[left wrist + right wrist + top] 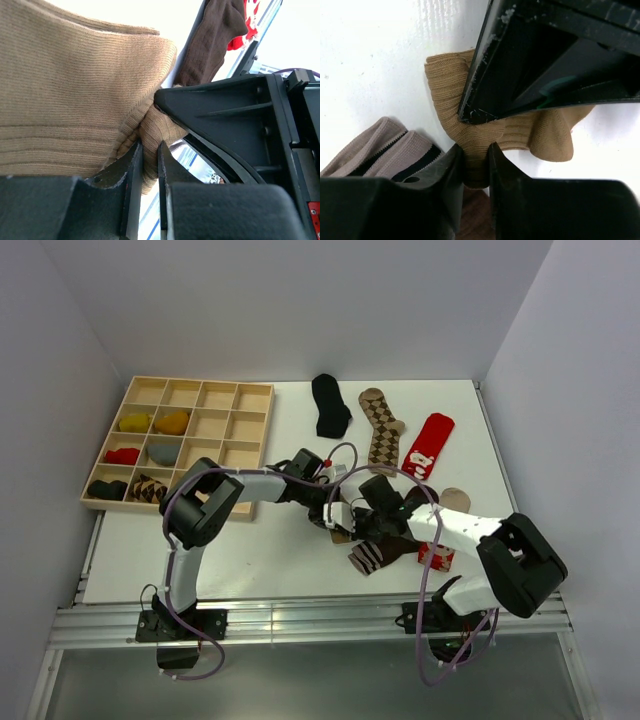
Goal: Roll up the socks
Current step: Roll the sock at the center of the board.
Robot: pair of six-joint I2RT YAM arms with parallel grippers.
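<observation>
L: I see my left fingers [137, 162] pinching a fold of the tan ribbed knit sock [65, 90] | R: my right fingers [459, 162] pinching the same sock's bunched edge | SOCK: near-centre of the white counter [250, 550], between both wrists, just beside the dark brown striped-toe sock [375, 555]

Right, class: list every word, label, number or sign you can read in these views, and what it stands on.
None can be read.
The red sock carries a white figure, no legible letters.
The tan sock, the wooden grid tray and the table show no print.
</observation>
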